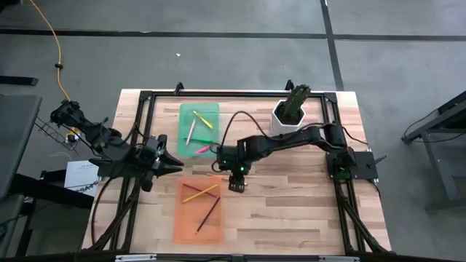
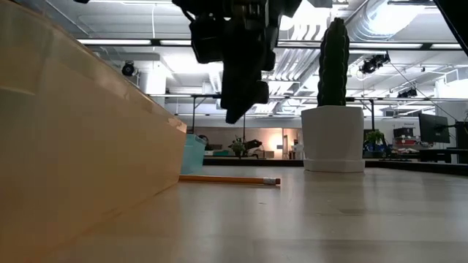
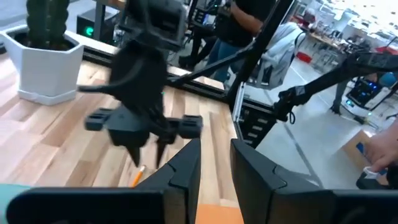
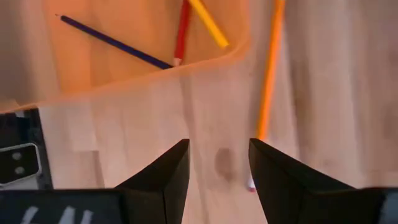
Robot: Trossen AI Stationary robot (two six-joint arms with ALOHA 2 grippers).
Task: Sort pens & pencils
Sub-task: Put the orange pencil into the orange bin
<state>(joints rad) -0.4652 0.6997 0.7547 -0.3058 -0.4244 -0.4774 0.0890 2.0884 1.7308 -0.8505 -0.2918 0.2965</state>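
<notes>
Three pencils, yellow (image 1: 201,191), red (image 1: 195,197) and dark (image 1: 209,212), lie in the orange tray (image 1: 182,229). A fourth, orange pencil (image 4: 268,74) lies flat on the table just outside the tray's rim, also seen low as orange pencil (image 2: 228,179). Pens, among them a magenta pen (image 1: 202,150) and a yellow pen (image 1: 204,122), lie in the green tray (image 1: 211,109). My right gripper (image 4: 217,152) hovers open above the table beside that orange pencil, clear of it. My left gripper (image 3: 216,155) waits open at the trays' left side.
A white pot with a cactus (image 1: 290,113) stands on the far side of the table, right of the green tray. The black frame rails (image 1: 233,94) run around the table. People stand in the room beyond the table (image 3: 242,18). Bare wood (image 1: 291,211) lies right of the orange tray.
</notes>
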